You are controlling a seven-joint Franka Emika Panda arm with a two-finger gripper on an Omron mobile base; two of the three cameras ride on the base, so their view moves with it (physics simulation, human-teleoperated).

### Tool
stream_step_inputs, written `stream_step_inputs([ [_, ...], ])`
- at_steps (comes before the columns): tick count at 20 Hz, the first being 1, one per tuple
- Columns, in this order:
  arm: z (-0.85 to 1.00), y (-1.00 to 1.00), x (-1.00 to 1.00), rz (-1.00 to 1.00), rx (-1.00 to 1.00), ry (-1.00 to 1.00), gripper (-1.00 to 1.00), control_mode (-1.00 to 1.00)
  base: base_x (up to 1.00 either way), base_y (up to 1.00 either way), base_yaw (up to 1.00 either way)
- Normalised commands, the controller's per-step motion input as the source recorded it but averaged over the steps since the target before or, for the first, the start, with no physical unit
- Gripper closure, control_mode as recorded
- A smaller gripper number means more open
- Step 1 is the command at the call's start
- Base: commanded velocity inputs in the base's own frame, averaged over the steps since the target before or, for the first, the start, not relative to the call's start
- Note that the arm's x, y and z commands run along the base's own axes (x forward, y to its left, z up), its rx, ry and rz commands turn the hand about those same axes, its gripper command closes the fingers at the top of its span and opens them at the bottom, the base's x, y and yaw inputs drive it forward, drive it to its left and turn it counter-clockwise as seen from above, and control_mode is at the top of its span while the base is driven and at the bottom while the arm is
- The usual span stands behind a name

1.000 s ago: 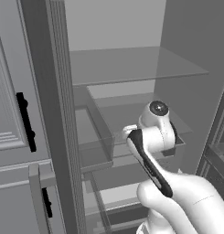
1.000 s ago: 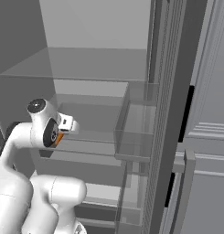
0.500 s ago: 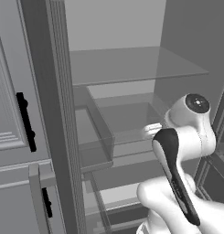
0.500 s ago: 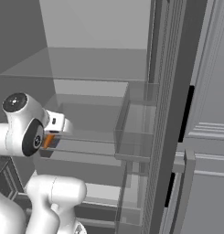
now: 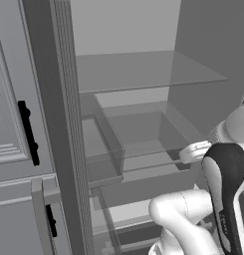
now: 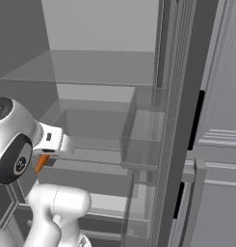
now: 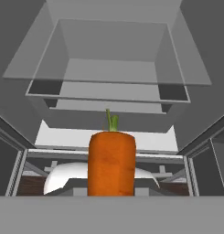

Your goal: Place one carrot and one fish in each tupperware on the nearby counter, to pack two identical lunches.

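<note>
Grey fills the left base view: an open fridge with a glass shelf (image 5: 143,69) across the upper part and a clear drawer (image 5: 138,134) beneath it. On the left stands a grey door (image 5: 9,124) with a black handle (image 5: 28,133). The white arm (image 5: 228,189) rises at the lower right, its dark joint facing the camera, and the hand end pokes out to the left at drawer height; the fingers themselves are hidden from this side.

From the right base view, the same shelf (image 6: 90,67) and drawer (image 6: 105,130) sit left of the fridge's ribbed edge, with a panelled door and a black handle (image 6: 195,120) on the right. The arm (image 6: 13,140) comes in from the left. Below its white hand block an orange sliver of the carrot (image 6: 41,162) hangs down, pointing toward the lower left (only a small part of it shows past the hand).

Looking along the hand, the carrot (image 7: 112,162) stands square in the middle of the view, thick end and short green stalk toward the fridge, in front of the open drawer (image 7: 109,68) and the lower compartments. The fingers (image 7: 112,192) are closed narrowly on the carrot, which is held clear of the shelves; their tips are covered by it at the bottom edge.
</note>
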Motion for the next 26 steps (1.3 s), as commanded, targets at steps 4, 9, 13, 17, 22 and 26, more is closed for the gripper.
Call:
stream_step_inputs([
  [4,-0.34,0.28,-0.06,-0.02,-0.05,-0.06,1.00,-1.00,0.00,0.00,0.00],
  [9,0.00,0.00,0.00,0.00,0.00,0.00,1.00,-1.00,0.00,0.00,0.00],
  [13,-0.01,0.00,-0.24,0.00,0.00,-0.02,1.00,-1.00,0.00,0.00,0.00],
  [17,0.00,0.00,0.00,0.00,0.00,0.00,1.00,1.00,-1.00,0.02,-0.13],
  [22,0.00,0.00,0.00,0.00,0.00,0.00,1.00,1.00,-1.00,0.04,-0.34],
  [26,0.00,0.00,0.00,0.00,0.00,0.00,1.00,1.00,-0.98,-0.03,-0.63],
])
